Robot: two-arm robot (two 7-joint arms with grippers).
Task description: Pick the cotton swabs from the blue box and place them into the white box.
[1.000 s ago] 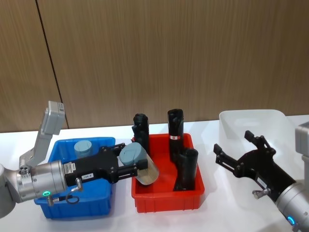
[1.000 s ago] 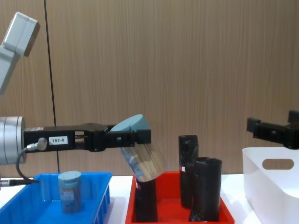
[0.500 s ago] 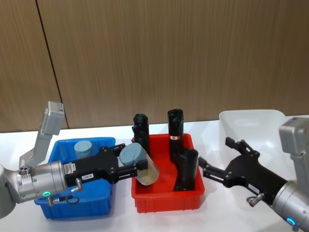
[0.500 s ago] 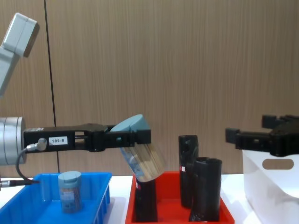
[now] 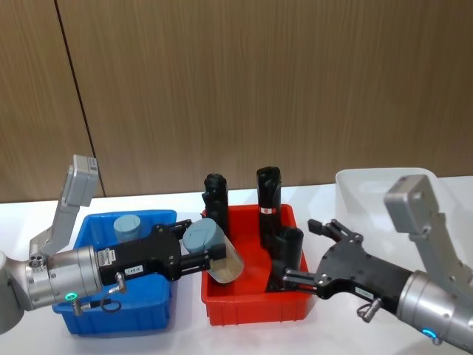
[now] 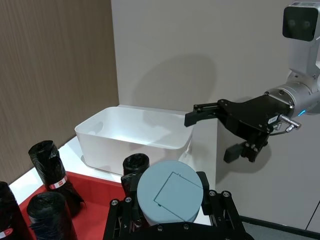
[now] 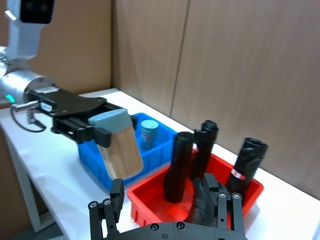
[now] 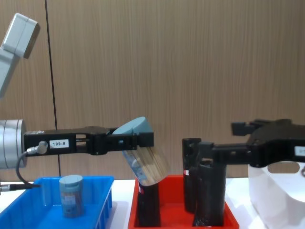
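Observation:
My left gripper (image 5: 201, 250) is shut on a clear jar of cotton swabs (image 5: 219, 257) with a pale blue lid. It holds the jar tilted in the air above the left edge of the red bin; from the chest the jar (image 8: 147, 163) hangs lid-up and slanted. A second cotton swab jar (image 5: 127, 225) stands upright in the blue box (image 5: 158, 313). My right gripper (image 5: 298, 251) is open over the right side of the red bin, level with the held jar and a short way from it. The white box (image 5: 386, 185) sits at the far right, behind the right arm.
A red bin (image 5: 251, 310) sits between the blue and white boxes and holds four tall black rolls (image 5: 267, 194). One roll (image 5: 288, 255) stands right by my right gripper's fingers. A wooden wall closes the back of the white table.
My right gripper has swung left from in front of the white box to over the red bin, toward the held jar. The left gripper and its jar have stayed put.

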